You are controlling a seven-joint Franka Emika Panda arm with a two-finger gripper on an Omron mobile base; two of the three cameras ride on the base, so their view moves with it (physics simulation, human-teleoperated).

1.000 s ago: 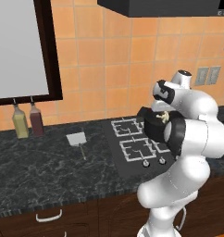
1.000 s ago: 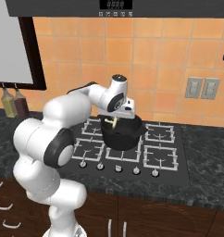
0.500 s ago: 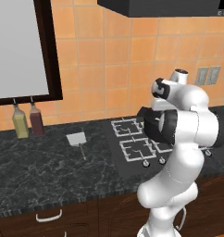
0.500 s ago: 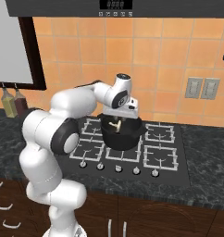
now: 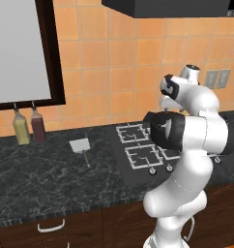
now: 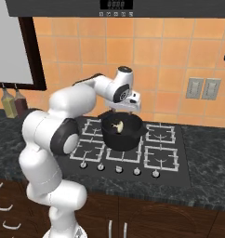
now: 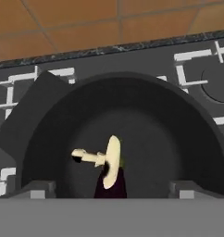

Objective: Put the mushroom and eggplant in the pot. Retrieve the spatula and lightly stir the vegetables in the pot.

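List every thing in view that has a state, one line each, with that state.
Gripper: open, above the pot.
Pot: upright on the stove's rear centre, holding both vegetables.
Mushroom: on its side in the pot, touching the eggplant.
Eggplant: in the pot, partly hidden.
Spatula: flat on the counter, untouched.
Two bottles: upright by the wall.

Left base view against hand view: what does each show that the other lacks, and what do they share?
Left base view alone: the spatula lying on the dark counter, two bottles by the wall. Hand view alone: the mushroom and the eggplant inside the pot, the open claw above them. Shared: stove grates and orange tiles.
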